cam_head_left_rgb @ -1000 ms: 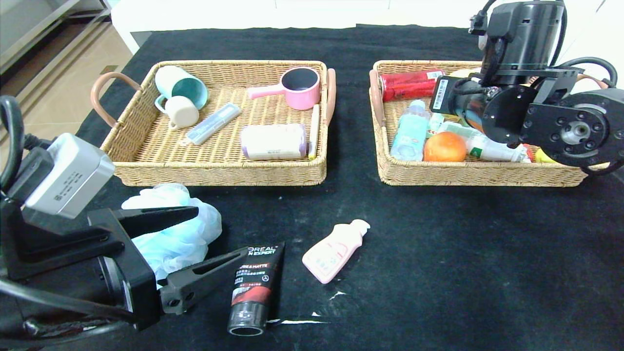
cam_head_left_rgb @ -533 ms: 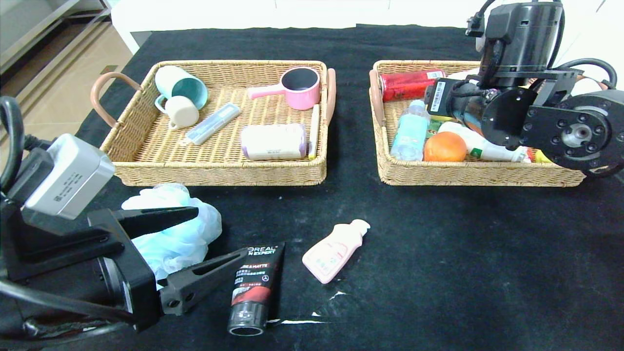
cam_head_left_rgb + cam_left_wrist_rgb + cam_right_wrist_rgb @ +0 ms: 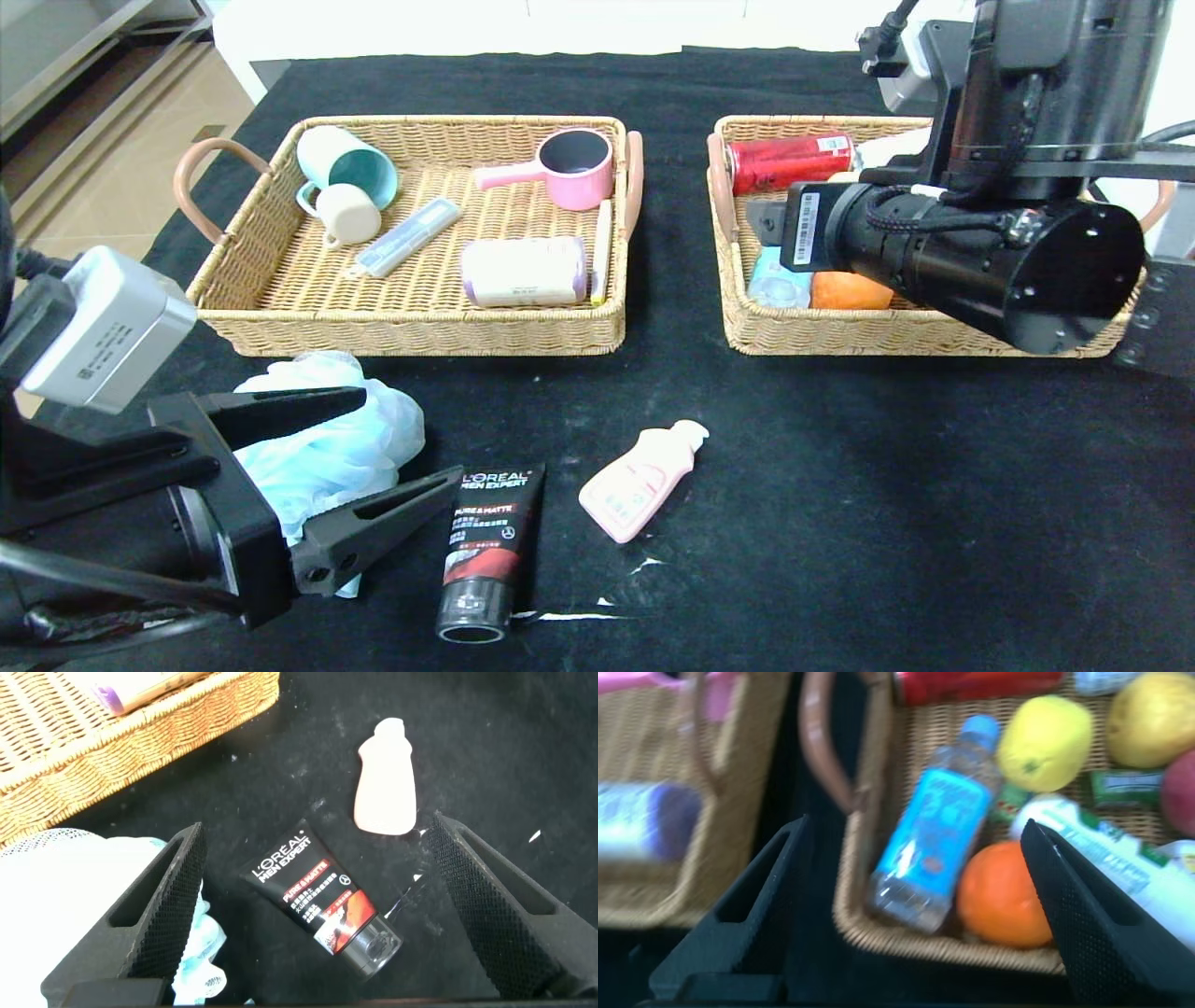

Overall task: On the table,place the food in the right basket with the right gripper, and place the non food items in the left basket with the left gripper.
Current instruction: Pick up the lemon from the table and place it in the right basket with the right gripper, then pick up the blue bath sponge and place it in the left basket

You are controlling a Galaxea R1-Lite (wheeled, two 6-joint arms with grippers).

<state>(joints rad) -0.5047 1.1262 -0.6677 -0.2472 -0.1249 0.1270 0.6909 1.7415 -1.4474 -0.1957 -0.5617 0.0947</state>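
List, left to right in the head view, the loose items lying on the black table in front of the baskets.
Light blue bath pouf → black L'Oreal tube → pink bottle.

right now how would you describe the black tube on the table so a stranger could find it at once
Start at the left basket and come toward the robot onto the black cloth. Between a pale blue bath puff and a pink bottle lies the black tube, the only dark item, with white lettering and a red band.
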